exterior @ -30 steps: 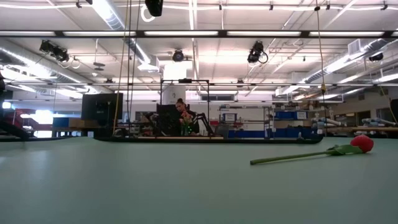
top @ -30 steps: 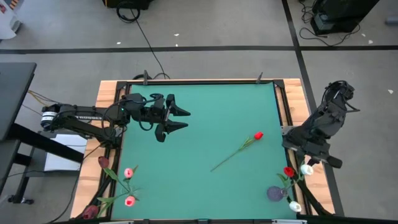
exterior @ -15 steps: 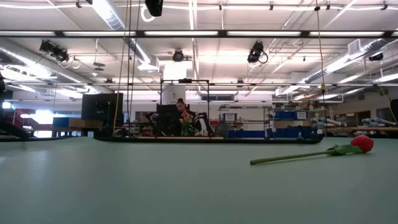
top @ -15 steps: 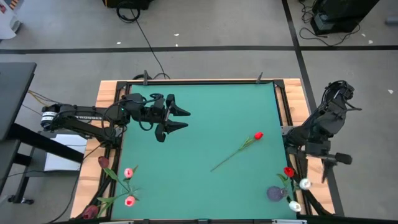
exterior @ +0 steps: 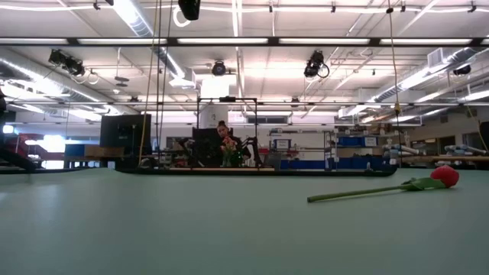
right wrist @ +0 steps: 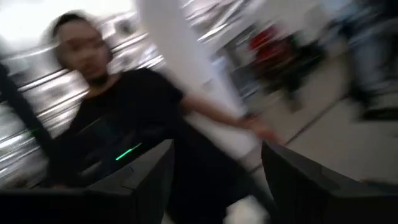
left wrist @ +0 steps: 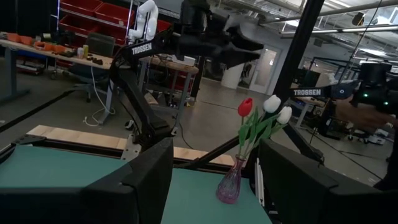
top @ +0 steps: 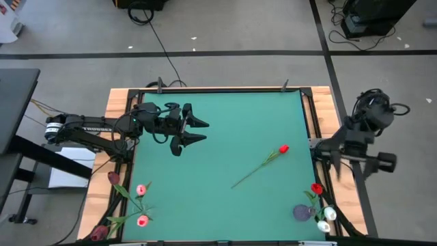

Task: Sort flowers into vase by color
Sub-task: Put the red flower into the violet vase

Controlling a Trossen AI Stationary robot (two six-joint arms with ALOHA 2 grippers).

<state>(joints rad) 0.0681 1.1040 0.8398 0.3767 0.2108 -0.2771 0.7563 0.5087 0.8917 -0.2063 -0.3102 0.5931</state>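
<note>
One red tulip (top: 283, 148) lies flat on the green mat (top: 218, 116), right of centre, also seen in the low view (exterior: 445, 176). A clear vase (left wrist: 231, 183) at the near right corner holds a red head (top: 317, 188) and two white heads (top: 330, 214). At the near left corner, pink heads (top: 141, 189) and a dark red one (top: 113, 178) stand in another vase (top: 99, 232). My left gripper (top: 196, 130) hovers open over the mat's far left. My right gripper (top: 356, 164) is open beyond the table's right edge, above and behind the right vase.
A wooden frame (top: 116, 102) borders the mat. The mat's middle and far side hold nothing but the lone tulip. A person (right wrist: 118, 124) shows in the blurred right wrist view, beyond the table. Another person (exterior: 223, 141) sits far behind the table.
My right gripper has opened and let go of a white tulip, then risen and swung away toward the table's far right, turning as it went. The white tulip has dropped toward the near edge and now stands in the right vase beside the other white one.
</note>
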